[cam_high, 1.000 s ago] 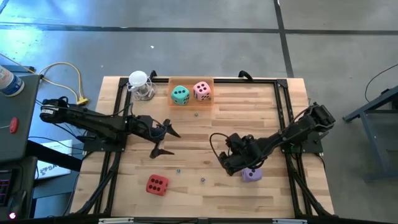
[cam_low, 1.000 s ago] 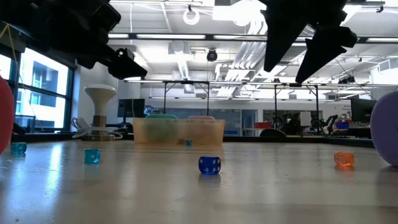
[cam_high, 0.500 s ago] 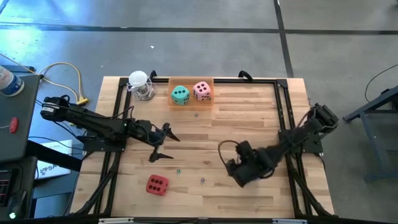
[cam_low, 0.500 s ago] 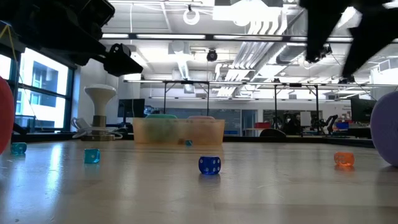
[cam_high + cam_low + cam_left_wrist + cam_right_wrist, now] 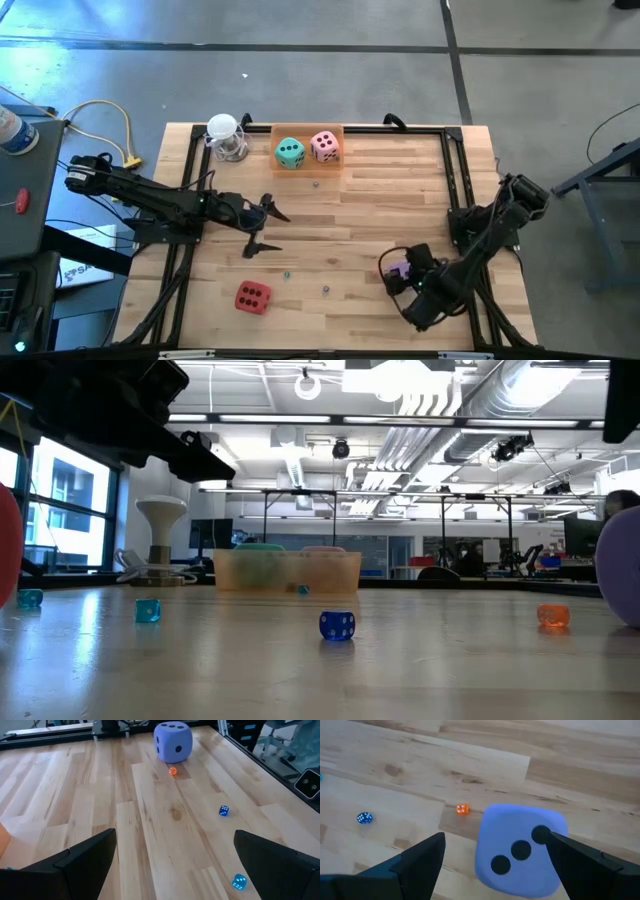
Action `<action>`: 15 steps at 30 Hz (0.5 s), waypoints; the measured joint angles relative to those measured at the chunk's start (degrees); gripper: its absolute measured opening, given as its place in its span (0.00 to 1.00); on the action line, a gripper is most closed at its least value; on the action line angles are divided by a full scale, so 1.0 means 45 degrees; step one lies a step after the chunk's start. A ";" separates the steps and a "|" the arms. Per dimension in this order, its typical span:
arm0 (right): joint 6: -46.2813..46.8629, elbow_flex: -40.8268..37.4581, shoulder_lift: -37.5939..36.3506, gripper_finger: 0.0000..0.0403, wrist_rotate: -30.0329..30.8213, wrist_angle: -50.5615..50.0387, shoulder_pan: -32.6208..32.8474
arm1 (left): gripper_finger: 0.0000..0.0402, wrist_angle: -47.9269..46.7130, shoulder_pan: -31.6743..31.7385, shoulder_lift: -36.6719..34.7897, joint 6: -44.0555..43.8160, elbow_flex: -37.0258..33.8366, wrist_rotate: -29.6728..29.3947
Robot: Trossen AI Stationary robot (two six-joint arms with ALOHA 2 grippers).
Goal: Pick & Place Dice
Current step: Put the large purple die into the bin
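A wooden bench (image 5: 380,190) carries an orange tray (image 5: 307,129) at its far edge, with a white-topped clear object (image 5: 225,138) just beside it. Small blue dice (image 5: 224,810) and an orange one (image 5: 462,809) lie scattered. A yellow cable (image 5: 118,125) loops on the floor.

Left gripper (image 5: 262,225) hovers mid-table, jaws apart; right gripper (image 5: 400,285) just as high, jaws apart.
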 joint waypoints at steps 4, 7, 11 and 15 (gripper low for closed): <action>0.0048 0.0000 0.0342 0.84 -0.0014 -0.0026 0.0056 | 0.98 0.0103 0.0000 0.0000 -0.0010 0.0005 0.0000; 0.0047 0.0000 0.0581 0.84 -0.0086 -0.0089 0.0051 | 0.98 0.0150 0.0000 0.0000 -0.0011 0.0005 0.0000; -0.0030 0.0000 0.0832 0.84 -0.0110 -0.0289 0.0054 | 0.98 0.0149 0.0000 0.0000 -0.0073 0.0005 0.0005; 0.0018 0.0000 0.0852 0.84 -0.0195 -0.0786 0.0102 | 0.98 0.0147 0.0000 0.0000 -0.0084 0.0005 0.0005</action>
